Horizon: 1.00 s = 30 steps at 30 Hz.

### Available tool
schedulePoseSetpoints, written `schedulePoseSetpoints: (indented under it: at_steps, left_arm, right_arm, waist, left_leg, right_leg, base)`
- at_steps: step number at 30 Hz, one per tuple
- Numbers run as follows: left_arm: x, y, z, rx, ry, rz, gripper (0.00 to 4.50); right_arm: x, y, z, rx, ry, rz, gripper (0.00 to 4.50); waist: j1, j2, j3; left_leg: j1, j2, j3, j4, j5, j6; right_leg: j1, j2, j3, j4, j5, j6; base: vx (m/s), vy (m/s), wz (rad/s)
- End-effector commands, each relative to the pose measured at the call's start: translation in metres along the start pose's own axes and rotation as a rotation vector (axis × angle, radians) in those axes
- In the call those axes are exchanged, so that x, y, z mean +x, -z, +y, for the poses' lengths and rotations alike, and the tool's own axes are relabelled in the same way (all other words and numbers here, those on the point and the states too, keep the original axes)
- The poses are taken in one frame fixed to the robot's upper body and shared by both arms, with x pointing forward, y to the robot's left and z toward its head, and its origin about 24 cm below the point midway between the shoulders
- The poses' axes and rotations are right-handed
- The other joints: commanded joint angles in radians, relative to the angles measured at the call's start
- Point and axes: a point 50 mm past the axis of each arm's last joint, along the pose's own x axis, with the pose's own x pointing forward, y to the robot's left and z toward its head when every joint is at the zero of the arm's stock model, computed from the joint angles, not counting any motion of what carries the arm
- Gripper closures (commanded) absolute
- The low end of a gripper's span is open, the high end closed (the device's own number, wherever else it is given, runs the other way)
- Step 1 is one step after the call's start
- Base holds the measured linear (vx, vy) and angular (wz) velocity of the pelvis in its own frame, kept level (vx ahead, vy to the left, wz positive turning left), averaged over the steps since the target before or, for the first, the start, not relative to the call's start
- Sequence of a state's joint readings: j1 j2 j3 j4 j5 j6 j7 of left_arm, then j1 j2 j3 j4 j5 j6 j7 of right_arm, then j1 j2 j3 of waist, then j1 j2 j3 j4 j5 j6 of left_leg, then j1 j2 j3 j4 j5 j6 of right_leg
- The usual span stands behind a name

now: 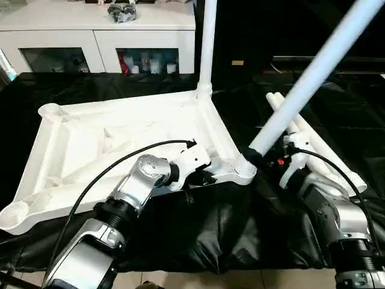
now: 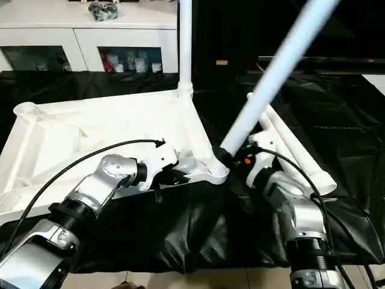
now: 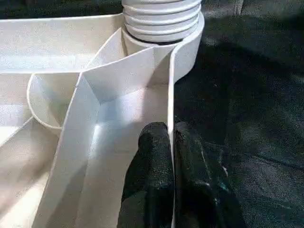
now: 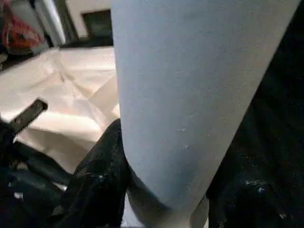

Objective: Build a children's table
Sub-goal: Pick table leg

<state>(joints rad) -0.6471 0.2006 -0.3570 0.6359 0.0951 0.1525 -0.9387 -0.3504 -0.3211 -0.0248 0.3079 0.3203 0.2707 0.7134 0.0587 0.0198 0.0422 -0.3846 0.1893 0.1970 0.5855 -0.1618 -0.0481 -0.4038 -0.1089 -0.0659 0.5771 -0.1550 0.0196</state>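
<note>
On the black cloth, tabletop (image 1: pixel 114 144) lies underside up, one leg (image 1: pixel 208 42) upright at its 1 o'clock corner, right gripper (image 1: pixel 260 158) clasping second leg (image 1: pixel 313 75) tilted at 5 o'clock socket, left gripper (image 3: pixel 170 156) pinching rim, two legs (image 1: pixel 316 153) unfitted.

Black cloth (image 1: pixel 120 90) covers the surface before me, wrinkled at its near edge. At the far left stands a white cabinet (image 1: pixel 99 27) with glass doors, small bottles (image 1: pixel 144 62) behind them. Pale floor (image 1: pixel 198 280) shows nearest.
</note>
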Motion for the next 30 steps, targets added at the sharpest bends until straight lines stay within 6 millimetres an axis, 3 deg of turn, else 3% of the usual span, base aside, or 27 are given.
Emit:
schedulePoseSetpoints:
  at_steps: [1,9,17,20,21,22,26,30]
  left_arm:
    - [-0.004,-0.002,0.004,0.028,-0.031,-0.014,4.50]
    - [-0.005,-0.002,0.000,0.064,0.017,0.007,4.50]
    - [-0.007,-0.008,0.000,0.117,0.089,-0.039,4.50]
    - [-0.011,-0.011,-0.004,0.141,0.170,-0.072,4.50]
    - [-0.013,-0.012,-0.005,0.153,0.209,-0.084,4.50]
    - [-0.016,-0.013,-0.007,0.158,0.253,-0.090,4.50]
    - [-0.021,-0.015,-0.003,0.166,0.277,-0.082,4.50]
    - [-0.024,-0.017,0.004,0.167,0.237,-0.064,4.50]
  right_arm:
    - [0.000,0.027,0.004,0.010,-0.036,0.169,2.62]
    - [0.005,0.032,0.005,-0.062,-0.172,0.313,2.62]
    - [0.000,0.037,0.006,-0.081,-0.273,0.323,2.62]
    - [-0.004,0.036,0.010,-0.078,-0.346,0.309,2.62]
    - [-0.006,0.037,0.012,-0.080,-0.377,0.313,2.62]
    - [-0.008,0.038,0.014,-0.092,-0.417,0.325,2.62]
    - [-0.012,0.041,0.016,-0.112,-0.462,0.337,2.62]
    - [-0.013,0.044,0.017,-0.116,-0.480,0.344,2.62]
  waist:
    - [-0.002,-0.024,-0.053]
    - [-0.004,-0.035,-0.054]
    - [-0.002,-0.039,-0.056]
    - [-0.001,-0.035,-0.057]
    - [0.002,-0.028,-0.057]
    - [0.001,-0.030,-0.057]
    - [0.002,-0.018,-0.059]
    - [0.004,-0.018,-0.059]
  left_leg:
    - [0.021,0.032,-0.024,-0.080,-0.396,0.013]
    - [0.020,0.036,-0.024,-0.081,-0.394,0.013]
    - [0.023,0.036,-0.025,-0.083,-0.422,0.010]
    - [0.022,0.038,-0.024,-0.084,-0.423,0.013]
    - [0.023,0.039,-0.026,-0.086,-0.420,0.013]
    - [0.022,0.039,-0.025,-0.087,-0.421,0.014]
    - [0.023,0.043,-0.024,-0.090,-0.434,0.001]
    - [0.024,0.042,-0.023,-0.090,-0.437,0.000]
  right_leg:
    - [0.024,-0.041,0.024,-0.094,-0.550,-0.119]
    - [0.023,-0.041,0.027,-0.090,-0.519,-0.128]
    - [0.023,-0.042,0.026,-0.095,-0.512,-0.132]
    - [0.025,-0.042,0.027,-0.093,-0.496,-0.139]
    - [0.026,-0.042,0.027,-0.091,-0.478,-0.147]
    - [0.027,-0.040,0.027,-0.090,-0.468,-0.151]
    - [0.029,-0.038,0.029,-0.079,-0.382,-0.195]
    - [0.033,-0.038,0.029,-0.075,-0.356,-0.215]
  base:
    - [0.000,0.000,0.00]
    - [0.000,0.000,0.00]
    - [0.000,0.000,0.00]
    - [0.000,0.000,0.00]
    - [0.000,0.000,0.00]
    - [0.000,0.000,0.00]
    - [0.000,0.000,0.00]
    - [0.000,0.000,0.00]
